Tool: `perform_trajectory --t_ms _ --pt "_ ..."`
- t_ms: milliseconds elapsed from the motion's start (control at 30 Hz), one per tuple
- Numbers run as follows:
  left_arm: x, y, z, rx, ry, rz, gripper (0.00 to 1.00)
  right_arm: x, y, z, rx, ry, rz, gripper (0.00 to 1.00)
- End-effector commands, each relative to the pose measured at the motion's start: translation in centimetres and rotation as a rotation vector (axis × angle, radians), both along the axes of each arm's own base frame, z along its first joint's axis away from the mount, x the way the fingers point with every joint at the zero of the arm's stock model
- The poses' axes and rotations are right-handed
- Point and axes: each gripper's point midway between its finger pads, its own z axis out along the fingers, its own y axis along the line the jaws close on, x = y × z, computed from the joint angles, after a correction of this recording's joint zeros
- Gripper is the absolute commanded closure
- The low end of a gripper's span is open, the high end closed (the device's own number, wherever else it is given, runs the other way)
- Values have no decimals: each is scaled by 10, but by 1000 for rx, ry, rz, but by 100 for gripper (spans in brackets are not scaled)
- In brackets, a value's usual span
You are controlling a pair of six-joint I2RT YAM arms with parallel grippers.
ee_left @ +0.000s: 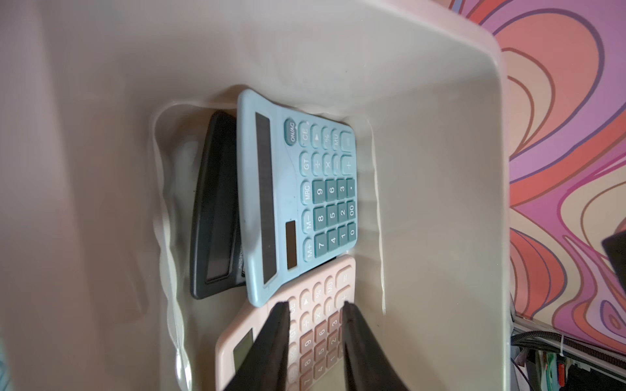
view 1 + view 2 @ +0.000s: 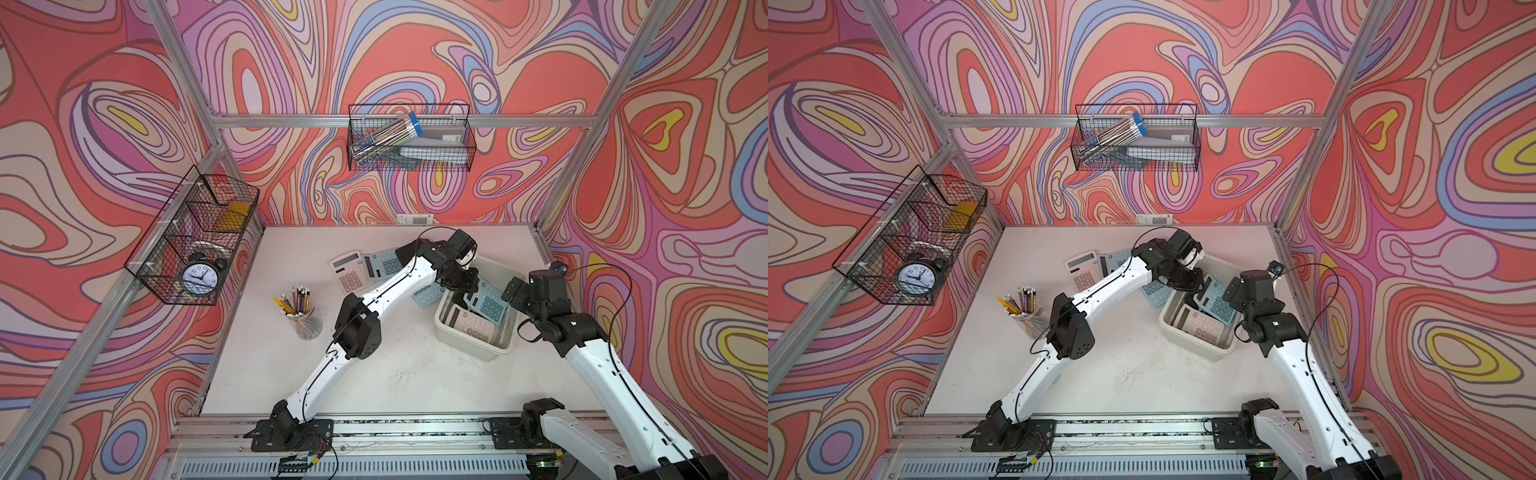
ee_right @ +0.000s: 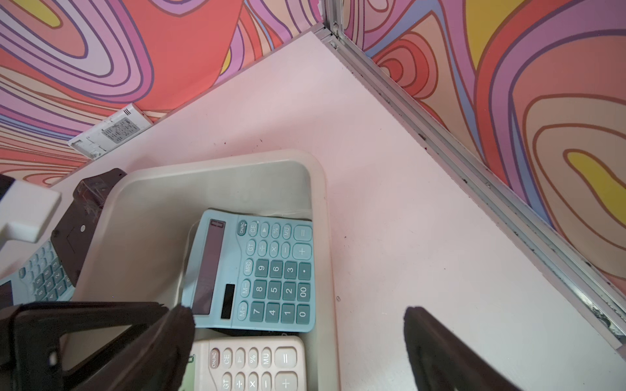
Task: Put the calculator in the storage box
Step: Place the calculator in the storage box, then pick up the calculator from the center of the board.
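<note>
Left pincer (image 1: 315,306) parted, empty | blue calculator (image 1: 298,196) rectangular | storage box (image 1: 423,169) smooth plastic

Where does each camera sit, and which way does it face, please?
Top views: high at the front, looking down on the table, left arm, right arm and storage box.
Left wrist: over the box, looking inside; left gripper open.
Right wrist: over the box's edge, facing the far corner; right gripper open.
Shared: blue calculator in the box, in every view.
</note>
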Motion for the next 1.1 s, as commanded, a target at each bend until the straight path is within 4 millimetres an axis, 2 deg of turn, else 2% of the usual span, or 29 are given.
perform_trajectory --t_ms 0,133,267,433,567,700,900,1067 --pt "3 -4 5 -33 1 2 67 0 0 -2 -6 12 16 2" --pt "-5 -4 28 -62 -3 -7 62 0 4 -2 7 15 41 2" --pt "-9 7 59 -84 -63 2 51 2 12 -1 27 14 86 2" --pt "-12 34 78 -34 -153 32 30 6 38 2 83 -5 235 2" --pt "-15 60 86 8 -191 56 20 9 61 3 142 -15 352 2" --pt "-23 84 80 20 -196 84 14 10 77 6 188 -31 437 2" --pt "-43 105 52 42 -147 73 12 14 94 11 248 -46 512 2" --pt "-31 138 32 63 -134 148 12 18 109 6 312 -16 564 2"
